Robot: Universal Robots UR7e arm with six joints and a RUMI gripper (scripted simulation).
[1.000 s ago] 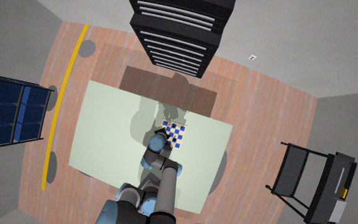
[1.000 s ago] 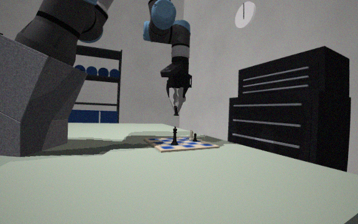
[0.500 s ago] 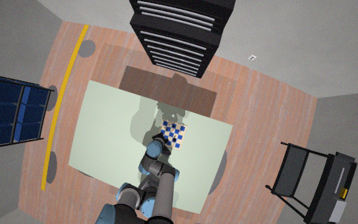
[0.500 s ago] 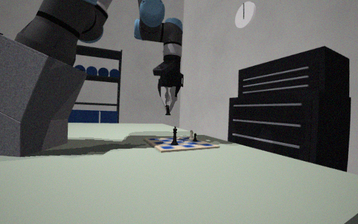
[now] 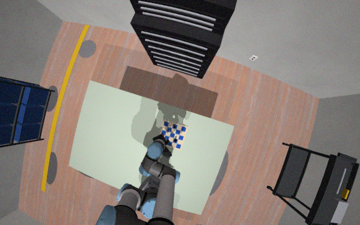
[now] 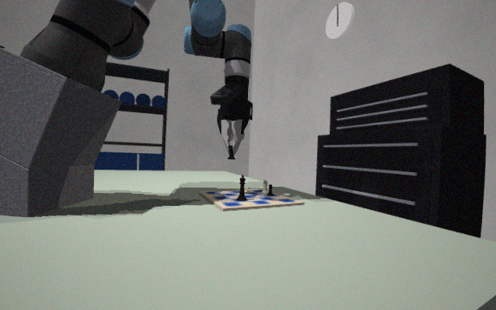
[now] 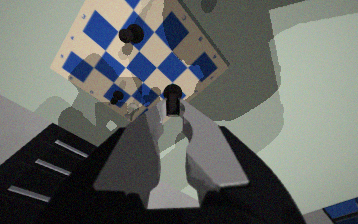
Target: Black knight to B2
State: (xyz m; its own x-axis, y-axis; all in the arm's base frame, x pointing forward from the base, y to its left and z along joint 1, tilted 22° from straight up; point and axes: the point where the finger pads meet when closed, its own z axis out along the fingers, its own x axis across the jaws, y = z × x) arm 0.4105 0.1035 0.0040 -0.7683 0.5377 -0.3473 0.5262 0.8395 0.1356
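My gripper (image 6: 231,156) (image 7: 172,99) is shut on a small black piece, the black knight (image 6: 231,152) (image 7: 172,95), and holds it well above the table, over the near left edge of the blue-and-tan chessboard (image 6: 231,206) (image 7: 100,29) (image 5: 183,129). On the board stand a tall black piece (image 6: 242,188) (image 7: 131,34), a small black piece (image 6: 269,189) (image 7: 116,96) and a white piece (image 6: 265,186). In the overhead view the arm hides the gripper's fingers.
The board lies on a pale green table (image 6: 274,258) (image 5: 105,131). A black drawer cabinet (image 6: 403,146) (image 5: 180,34) stands behind the table. The robot's grey pedestal (image 6: 28,138) is at the left. Blue shelving (image 5: 8,112) and a cart (image 5: 317,178) stand off the table.
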